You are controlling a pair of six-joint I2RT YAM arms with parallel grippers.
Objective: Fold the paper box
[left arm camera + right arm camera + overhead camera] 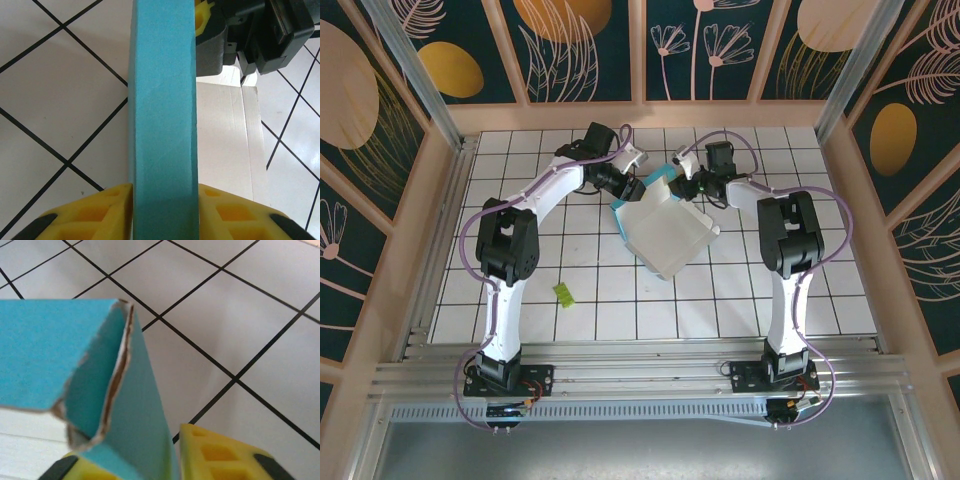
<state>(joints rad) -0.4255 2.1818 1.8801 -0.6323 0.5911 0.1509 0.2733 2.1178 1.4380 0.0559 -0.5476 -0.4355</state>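
The paper box point(670, 240) lies half-formed mid-table, white inside facing up, with teal flaps at its far edge. My left gripper point(625, 190) is at the box's far-left corner. In the left wrist view this gripper point(162, 212) is shut on an upright teal wall point(162, 100), with both yellow fingers point(90, 212) pressed against it. My right gripper point(678, 185) is at the far-right corner. In the right wrist view it point(150, 465) has a creased teal flap point(140, 405) with a frayed edge between its part-open jaws, not yet gripped, against the right finger point(220, 455).
A small yellow-green scrap point(563, 292) lies on the tiles near the left arm. Wooden walls point(440, 200) close in the tiled floor, and a metal rail point(640, 375) runs along the front. The right arm's black wrist point(270, 35) hangs close beyond the teal wall.
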